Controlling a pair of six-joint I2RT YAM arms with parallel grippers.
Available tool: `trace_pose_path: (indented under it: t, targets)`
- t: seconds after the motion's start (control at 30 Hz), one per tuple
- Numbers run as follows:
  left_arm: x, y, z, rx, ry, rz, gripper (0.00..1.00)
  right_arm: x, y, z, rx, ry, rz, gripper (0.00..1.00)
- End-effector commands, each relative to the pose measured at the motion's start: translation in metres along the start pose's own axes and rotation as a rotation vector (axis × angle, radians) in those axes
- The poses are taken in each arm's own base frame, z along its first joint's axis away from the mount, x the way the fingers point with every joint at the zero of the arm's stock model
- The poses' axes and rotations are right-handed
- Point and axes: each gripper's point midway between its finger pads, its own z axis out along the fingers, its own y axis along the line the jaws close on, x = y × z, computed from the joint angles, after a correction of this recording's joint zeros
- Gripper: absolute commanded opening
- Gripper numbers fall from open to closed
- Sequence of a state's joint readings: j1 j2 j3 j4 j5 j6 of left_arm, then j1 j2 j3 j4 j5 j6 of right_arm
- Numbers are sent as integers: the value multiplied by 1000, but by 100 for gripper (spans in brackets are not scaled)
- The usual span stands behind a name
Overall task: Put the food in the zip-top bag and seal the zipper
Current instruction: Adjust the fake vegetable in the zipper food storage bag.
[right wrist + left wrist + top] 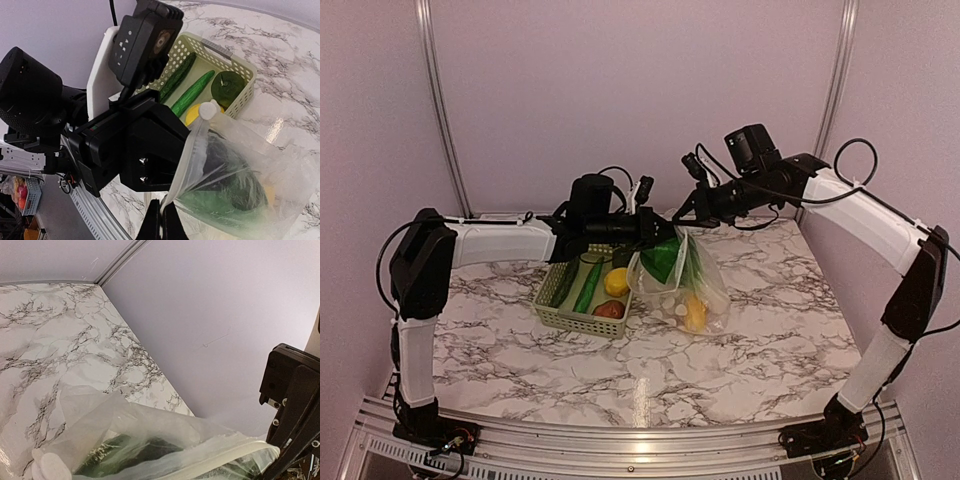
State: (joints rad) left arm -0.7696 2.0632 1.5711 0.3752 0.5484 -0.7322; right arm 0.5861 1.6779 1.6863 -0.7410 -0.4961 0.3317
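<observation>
While the right gripper is pinched together on the mouth edge of the zip-top bag, the bag hangs between both arms, its bottom on the marble table, with green and yellow food already inside. Left gripper sits against the opposite rim; jaws hidden, can't tell if it's gripping. Remaining food is in the basket, just left of the bag: cucumbers with long axes running near-to-far, lemon, brown piece. Left arm is nearer, directly above them.

One basket, one bag, two cucumbers, one yellow fruit, one brown piece (plus one orange fruit, bagged).
</observation>
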Motion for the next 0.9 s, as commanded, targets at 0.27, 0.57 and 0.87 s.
trace_pose_path:
  t: [0.27, 0.57, 0.87]
  targets:
    - [33, -16, 1, -2, 109, -47, 0, -30, 45, -30, -145, -130, -115, 0]
    - [-36, -14, 18, -124, -114, -30, 54, -24, 18, -26, -71, -105, -27, 0]
    - [-58, -36, -34, -241, -195, 5, 99, -21, -47, -32, 59, -125, 123, 0]
